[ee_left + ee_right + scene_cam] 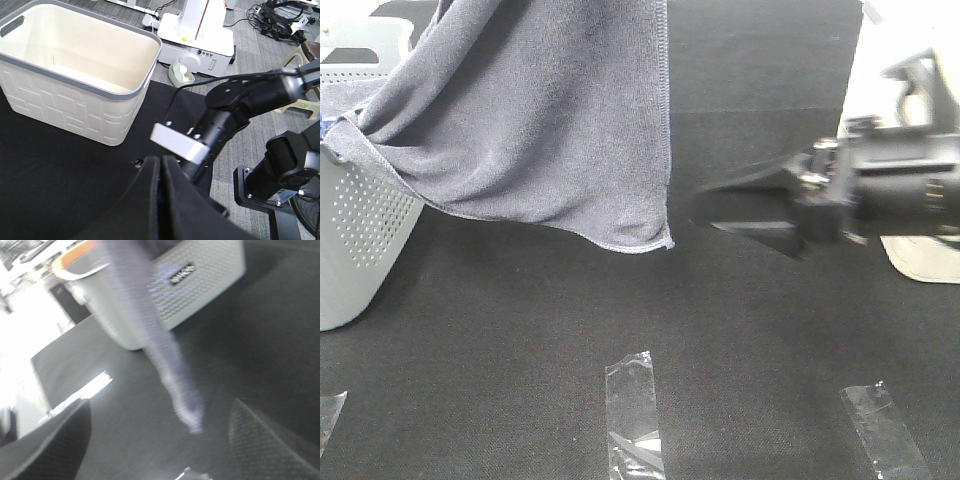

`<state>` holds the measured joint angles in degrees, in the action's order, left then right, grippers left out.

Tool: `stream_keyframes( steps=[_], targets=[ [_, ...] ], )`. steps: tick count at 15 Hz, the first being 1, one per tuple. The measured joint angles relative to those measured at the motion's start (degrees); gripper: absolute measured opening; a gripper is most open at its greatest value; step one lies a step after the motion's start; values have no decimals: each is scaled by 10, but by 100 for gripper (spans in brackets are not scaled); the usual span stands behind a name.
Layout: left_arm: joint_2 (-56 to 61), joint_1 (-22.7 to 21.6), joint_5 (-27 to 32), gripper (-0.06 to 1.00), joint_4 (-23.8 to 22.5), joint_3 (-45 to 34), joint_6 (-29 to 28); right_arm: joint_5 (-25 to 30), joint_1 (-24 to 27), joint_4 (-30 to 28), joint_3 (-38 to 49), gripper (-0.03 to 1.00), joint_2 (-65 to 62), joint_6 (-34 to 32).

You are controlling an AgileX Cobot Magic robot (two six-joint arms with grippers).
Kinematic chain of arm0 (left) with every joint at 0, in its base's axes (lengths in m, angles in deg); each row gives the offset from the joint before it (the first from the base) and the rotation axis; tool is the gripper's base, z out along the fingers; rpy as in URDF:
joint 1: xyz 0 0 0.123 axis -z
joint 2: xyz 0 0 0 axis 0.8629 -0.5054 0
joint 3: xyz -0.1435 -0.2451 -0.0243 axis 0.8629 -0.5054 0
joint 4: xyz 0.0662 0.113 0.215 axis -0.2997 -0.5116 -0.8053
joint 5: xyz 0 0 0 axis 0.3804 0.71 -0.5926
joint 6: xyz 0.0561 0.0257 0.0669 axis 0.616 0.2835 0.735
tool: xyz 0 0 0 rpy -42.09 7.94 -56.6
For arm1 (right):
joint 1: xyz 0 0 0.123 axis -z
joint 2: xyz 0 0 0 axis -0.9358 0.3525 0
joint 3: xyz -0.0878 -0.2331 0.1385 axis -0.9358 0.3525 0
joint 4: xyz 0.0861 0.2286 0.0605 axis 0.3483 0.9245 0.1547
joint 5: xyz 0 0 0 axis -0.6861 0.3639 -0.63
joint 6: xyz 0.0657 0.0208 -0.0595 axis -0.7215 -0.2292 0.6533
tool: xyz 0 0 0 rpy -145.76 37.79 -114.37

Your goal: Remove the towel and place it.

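The grey-lavender towel (540, 120) hangs from above the top edge of the exterior view. Its left side still drapes over the rim of the perforated grey basket (360, 230), and its lower hem hangs just above the black table. My left gripper (162, 165) has its dark fingers (135, 205) pressed together; it is out of the exterior view and its wrist view shows no towel. My right gripper (708, 207) is open and empty, pointing left, a short way right of the towel's stitched right edge. In the right wrist view the towel (165, 355) hangs blurred ahead of the open gripper (160, 440), with the basket (200, 280) behind.
Clear tape strips (635, 415) (885, 430) lie on the black table near the front. A pale object (920, 255) lies at the right edge. The left wrist view shows a cream basket with a grey rim (75, 75) and the other arm (250, 110).
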<state>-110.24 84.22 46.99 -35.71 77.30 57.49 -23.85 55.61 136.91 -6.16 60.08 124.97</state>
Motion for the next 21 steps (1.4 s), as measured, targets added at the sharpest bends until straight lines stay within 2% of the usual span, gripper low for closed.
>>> stream_keyframes(
  steps=[2,4,8,12,14,16,18,21],
  targets=[
    [0,0,0,0,3,0,0,10,-2,18,-16,72,52,18],
    [0,0,0,0,3,0,0,54,-3,24,-30,72,95,32],
    [0,0,0,0,3,0,0,78,-9,24,-44,72,141,51],
    [0,0,0,0,3,0,0,80,-31,25,-76,72,172,62],
    [0,0,0,0,5,0,0,61,-49,26,-85,72,175,67],
    [0,0,0,0,5,0,0,39,-49,26,-87,66,178,68],
    [0,0,0,0,6,0,0,36,-49,26,-87,52,178,74],
    [0,0,0,0,6,0,0,36,-49,26,-87,37,178,89]
  ],
)
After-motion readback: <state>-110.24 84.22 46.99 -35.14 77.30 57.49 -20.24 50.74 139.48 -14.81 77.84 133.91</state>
